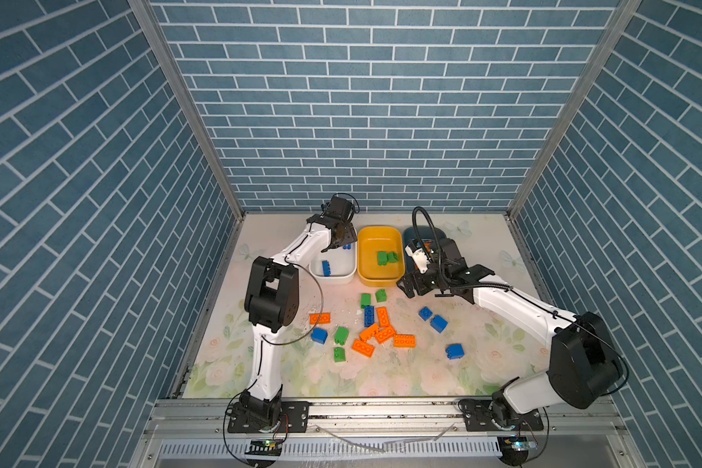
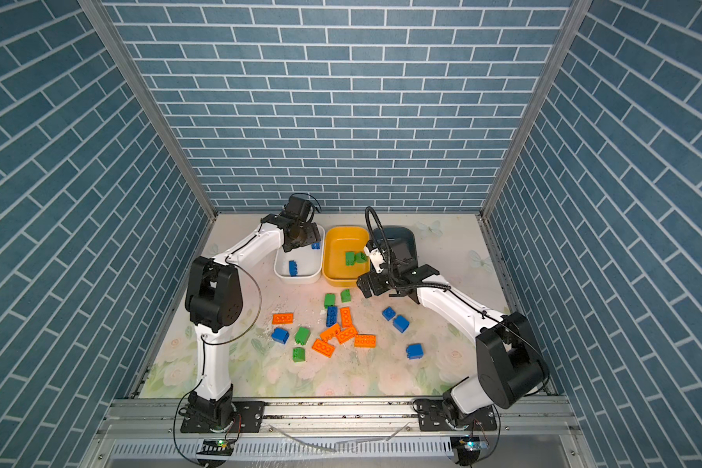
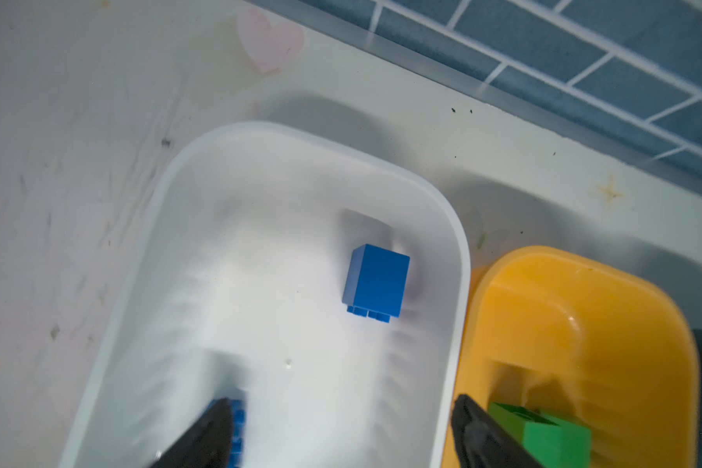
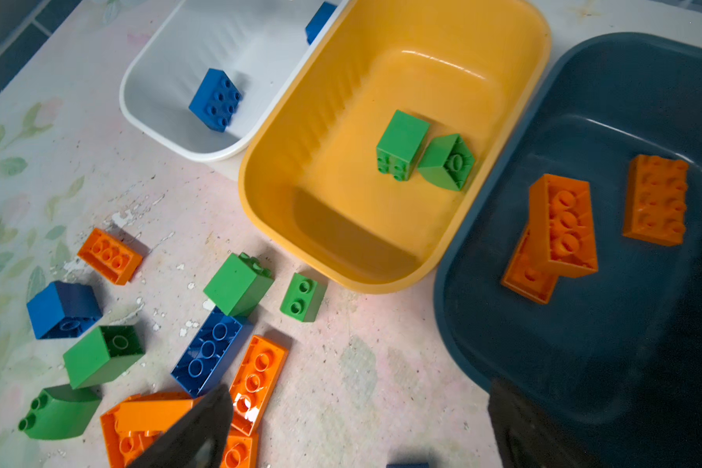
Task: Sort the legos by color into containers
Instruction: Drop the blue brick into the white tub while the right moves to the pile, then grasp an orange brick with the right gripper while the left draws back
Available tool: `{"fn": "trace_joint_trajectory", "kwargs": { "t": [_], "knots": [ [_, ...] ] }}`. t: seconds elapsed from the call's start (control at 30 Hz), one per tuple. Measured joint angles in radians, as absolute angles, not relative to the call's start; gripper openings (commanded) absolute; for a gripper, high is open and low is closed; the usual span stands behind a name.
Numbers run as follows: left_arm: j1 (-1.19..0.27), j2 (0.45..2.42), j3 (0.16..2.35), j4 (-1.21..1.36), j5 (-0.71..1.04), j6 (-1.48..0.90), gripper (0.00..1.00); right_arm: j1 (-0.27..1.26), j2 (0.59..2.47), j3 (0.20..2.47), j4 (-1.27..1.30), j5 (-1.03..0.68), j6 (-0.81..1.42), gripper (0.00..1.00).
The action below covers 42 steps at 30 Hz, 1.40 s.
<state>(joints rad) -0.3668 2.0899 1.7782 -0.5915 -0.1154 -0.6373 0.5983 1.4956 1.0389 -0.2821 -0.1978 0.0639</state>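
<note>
Hovering above the white tub (image 1: 333, 279), left gripper (image 1: 338, 242) gapes wide.

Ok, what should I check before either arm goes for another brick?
1. Left gripper open and empty: ok, jaws apart over the white tub.
2. White tub holds only blue: ok, two blue bricks.
3. Yellow tub holds only green: ok, two green bricks.
4. Teal tub holds only orange: ok, three orange bricks show.
5. Right gripper open and empty: ok, jaws apart above the table.
6. Table cleared: not ok, loose bricks of all three colours lie on it.
</note>
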Motion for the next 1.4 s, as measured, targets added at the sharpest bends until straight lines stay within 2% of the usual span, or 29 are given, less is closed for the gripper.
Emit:
{"fn": "trace_joint_trajectory", "kwargs": {
  "t": [0.47, 0.7, 1.03, 1.13, 1.3, 1.4],
  "knots": [
    [-0.367, 1.760, 1.444, -0.443, -0.075, -0.691, 0.99, 0.713, 1.547, 1.000, -0.406, -0.384, -0.272, 0.93],
    [-0.367, 1.641, 1.317, -0.442, -0.060, -0.721, 0.99, 0.777, 1.552, 0.965, -0.521, -0.341, -0.414, 0.92],
    [-0.361, 1.424, 1.103, -0.443, -0.094, -0.781, 0.99, 0.891, 1.618, 0.939, -0.606, -0.192, -0.570, 0.85],
    [-0.352, 1.367, 1.052, -0.446, -0.114, -0.807, 0.99, 0.905, 1.637, 0.939, -0.608, -0.160, -0.592, 0.75],
    [-0.332, 1.310, 0.986, -0.454, -0.132, -0.840, 0.99, 0.939, 1.665, 0.942, -0.599, -0.113, -0.624, 0.68],
    [-0.323, 1.305, 0.973, -0.458, -0.137, -0.850, 0.99, 0.961, 1.667, 0.943, -0.601, -0.096, -0.644, 0.57]
  ]
}}
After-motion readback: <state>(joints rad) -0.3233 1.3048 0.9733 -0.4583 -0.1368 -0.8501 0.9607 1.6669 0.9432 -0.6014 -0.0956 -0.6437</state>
